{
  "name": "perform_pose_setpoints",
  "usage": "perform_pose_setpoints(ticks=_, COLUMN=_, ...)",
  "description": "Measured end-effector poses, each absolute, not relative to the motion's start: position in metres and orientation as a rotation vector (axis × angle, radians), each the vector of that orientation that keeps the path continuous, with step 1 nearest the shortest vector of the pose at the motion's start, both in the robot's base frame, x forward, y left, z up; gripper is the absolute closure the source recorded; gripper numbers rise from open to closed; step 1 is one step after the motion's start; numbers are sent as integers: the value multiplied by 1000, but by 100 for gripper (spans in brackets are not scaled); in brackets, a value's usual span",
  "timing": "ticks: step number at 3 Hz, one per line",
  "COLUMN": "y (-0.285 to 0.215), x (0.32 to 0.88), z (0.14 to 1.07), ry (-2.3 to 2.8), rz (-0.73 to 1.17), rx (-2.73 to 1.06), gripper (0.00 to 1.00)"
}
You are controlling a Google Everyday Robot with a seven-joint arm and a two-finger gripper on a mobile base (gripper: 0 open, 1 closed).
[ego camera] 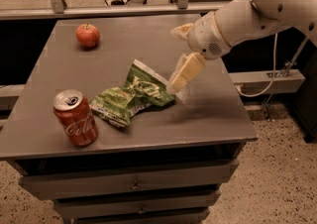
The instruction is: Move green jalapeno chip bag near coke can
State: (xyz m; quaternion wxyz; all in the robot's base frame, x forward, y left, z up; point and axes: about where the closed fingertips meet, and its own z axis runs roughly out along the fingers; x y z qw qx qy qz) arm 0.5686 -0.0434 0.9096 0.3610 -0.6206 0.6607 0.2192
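Note:
The green jalapeno chip bag lies crumpled on the grey table, near its middle. Its left end is just right of the coke can, which stands upright near the front left corner. My gripper is at the bag's right end, a little above the table, open and holding nothing. The lower finger points down-left and its tip is at the bag's right edge. The upper finger is well apart from it.
A red apple sits at the table's back left. The table has drawers below its front edge. A metal rail and shelf run behind the table. A cable and ledge are at the right.

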Motion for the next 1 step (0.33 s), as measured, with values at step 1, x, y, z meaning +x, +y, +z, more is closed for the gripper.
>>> perform_pose_setpoints(ticks=1, y=-45, x=571, z=916, ry=1681, rz=550, rx=-1607, gripper=0)
